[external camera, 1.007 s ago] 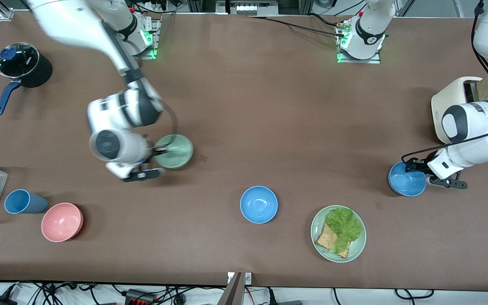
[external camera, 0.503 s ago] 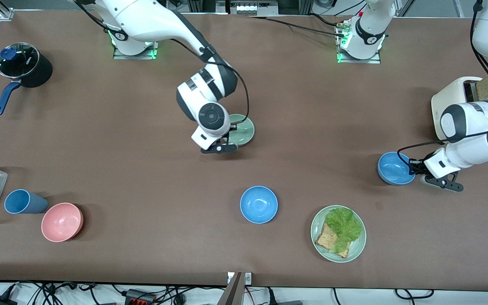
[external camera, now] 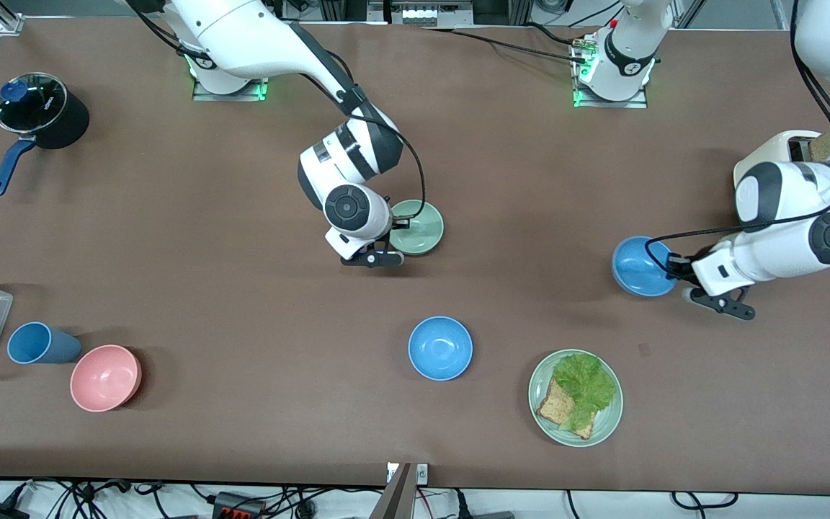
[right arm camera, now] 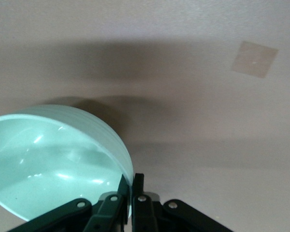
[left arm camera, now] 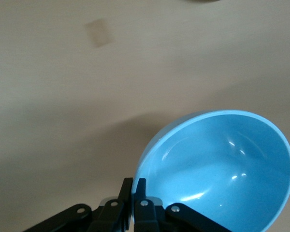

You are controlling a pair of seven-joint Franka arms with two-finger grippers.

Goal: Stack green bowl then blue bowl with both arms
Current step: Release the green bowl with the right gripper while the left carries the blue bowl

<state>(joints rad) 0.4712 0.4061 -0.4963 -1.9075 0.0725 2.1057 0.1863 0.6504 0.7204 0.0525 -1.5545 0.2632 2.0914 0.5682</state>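
While both arms hold a bowl each, nothing is stacked yet. The right pincer (external camera: 391, 244) sits near the middle of the frame, a bit above centre. It is pinched tight on the rim of the green bowl (external camera: 418, 228), and the bowl looks low over the table (external camera: 170, 288), maybe just touching it; I cannot tell which.

The left pincer (external camera: 678, 272) is at the right side of the frame. It is squeezed shut on the rim of a blue bowl (external camera: 638, 265), which hangs tilted in the air.

So the green bowl lies toward the middle of the frame from the blue one, well apart. I think the green bowl must go down first. Then the left arm has to carry its blue bowl across and set it inside.

A second blue bowl (external camera: 440, 348) sits untouched lower down.
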